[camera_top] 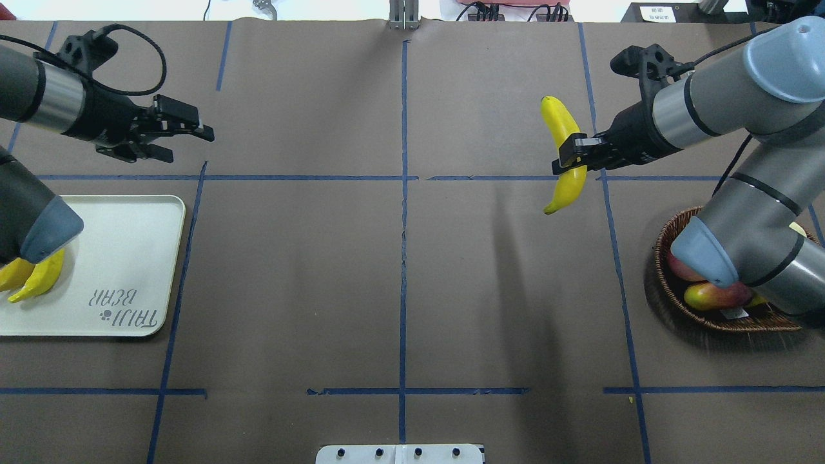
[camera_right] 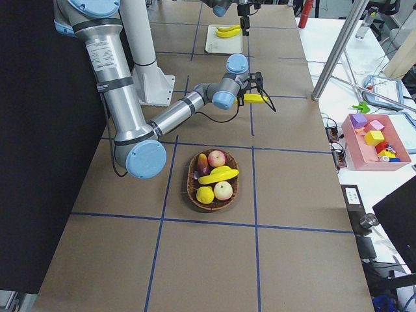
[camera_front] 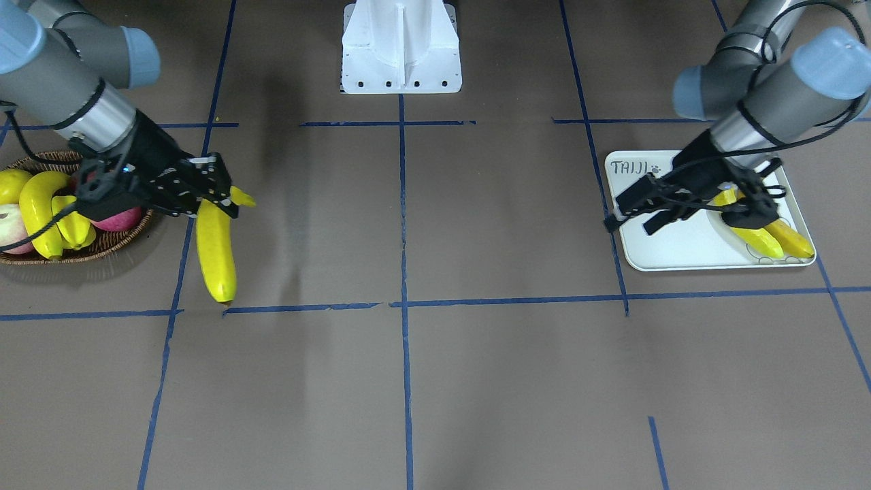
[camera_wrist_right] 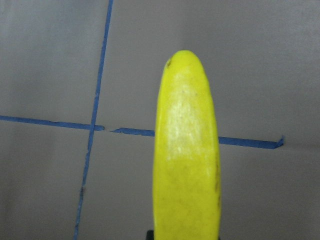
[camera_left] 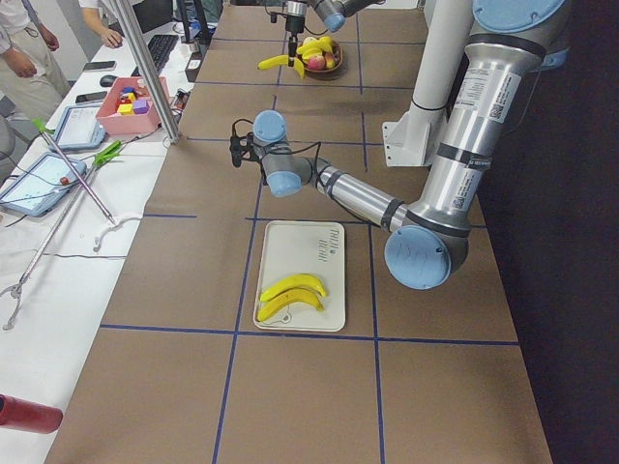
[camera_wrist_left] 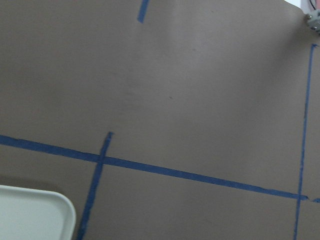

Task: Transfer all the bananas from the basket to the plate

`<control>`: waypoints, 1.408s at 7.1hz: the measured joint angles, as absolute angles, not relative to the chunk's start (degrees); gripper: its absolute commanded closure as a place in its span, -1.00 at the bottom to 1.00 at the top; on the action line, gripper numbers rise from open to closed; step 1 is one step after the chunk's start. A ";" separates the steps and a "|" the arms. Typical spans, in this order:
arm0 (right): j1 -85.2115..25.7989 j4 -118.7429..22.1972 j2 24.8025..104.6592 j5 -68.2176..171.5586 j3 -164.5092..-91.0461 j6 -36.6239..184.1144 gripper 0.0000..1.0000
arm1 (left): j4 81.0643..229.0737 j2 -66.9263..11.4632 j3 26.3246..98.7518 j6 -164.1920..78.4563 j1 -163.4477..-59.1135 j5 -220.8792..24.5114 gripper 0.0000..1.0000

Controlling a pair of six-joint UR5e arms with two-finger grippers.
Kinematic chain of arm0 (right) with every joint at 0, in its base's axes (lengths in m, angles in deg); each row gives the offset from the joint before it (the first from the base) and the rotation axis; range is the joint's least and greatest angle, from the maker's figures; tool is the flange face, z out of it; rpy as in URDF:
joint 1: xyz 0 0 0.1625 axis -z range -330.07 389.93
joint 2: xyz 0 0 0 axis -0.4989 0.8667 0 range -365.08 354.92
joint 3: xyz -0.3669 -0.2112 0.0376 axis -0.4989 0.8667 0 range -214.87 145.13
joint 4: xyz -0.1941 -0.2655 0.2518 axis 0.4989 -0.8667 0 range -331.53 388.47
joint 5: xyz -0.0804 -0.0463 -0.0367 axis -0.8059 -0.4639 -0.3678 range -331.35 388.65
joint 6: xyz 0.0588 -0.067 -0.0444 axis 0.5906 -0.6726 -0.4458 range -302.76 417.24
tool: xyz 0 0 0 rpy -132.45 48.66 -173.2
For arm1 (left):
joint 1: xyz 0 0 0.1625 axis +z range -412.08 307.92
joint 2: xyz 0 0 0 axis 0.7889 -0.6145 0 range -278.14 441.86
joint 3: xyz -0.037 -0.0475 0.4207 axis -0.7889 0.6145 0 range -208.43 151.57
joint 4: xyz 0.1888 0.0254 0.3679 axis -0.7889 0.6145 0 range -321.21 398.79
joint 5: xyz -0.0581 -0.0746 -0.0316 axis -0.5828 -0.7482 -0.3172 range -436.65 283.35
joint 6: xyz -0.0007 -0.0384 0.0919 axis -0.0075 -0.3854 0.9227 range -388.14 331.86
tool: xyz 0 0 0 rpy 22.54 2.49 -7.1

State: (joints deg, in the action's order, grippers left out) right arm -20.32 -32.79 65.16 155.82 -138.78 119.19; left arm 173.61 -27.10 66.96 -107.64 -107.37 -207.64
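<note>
My right gripper (camera_top: 570,156) is shut on a yellow banana (camera_top: 562,151) and holds it in the air, left of the wicker basket (camera_top: 664,283). The held banana also shows in the front view (camera_front: 216,252) and fills the right wrist view (camera_wrist_right: 187,160). One banana (camera_front: 37,204) lies in the basket (camera_front: 102,248). Two bananas (camera_front: 769,235) lie on the off-white plate (camera_front: 674,248). My left gripper (camera_top: 190,143) is open and empty, beyond the plate's (camera_top: 129,219) far edge. The plate's corner (camera_wrist_left: 35,215) shows in the left wrist view.
The basket also holds a yellow starfruit (camera_front: 75,228), red apples (camera_front: 116,219) and a round yellow fruit (camera_front: 10,184). Blue tape lines cross the brown table. A pink box of blocks (camera_right: 377,140) and tablets sit on the side bench.
</note>
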 measured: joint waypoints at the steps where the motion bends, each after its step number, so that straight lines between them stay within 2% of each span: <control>1: -18.44 -32.77 62.52 153.74 -138.30 122.26 1.00 | 173.61 -29.96 66.88 -109.90 -106.23 -207.62 -1.00; 4: -10.75 -32.00 55.89 144.28 -137.57 130.66 1.00 | 173.30 -37.09 66.29 -120.47 -103.17 -207.24 -1.00; 7: -5.08 -24.84 53.86 137.37 -136.38 137.20 1.00 | 172.72 -41.99 65.19 -127.47 -99.35 -203.32 -1.00; 10: -1.69 -23.52 51.70 132.56 -136.30 140.13 1.00 | 172.67 -46.05 63.43 -132.17 -95.66 -198.46 -1.00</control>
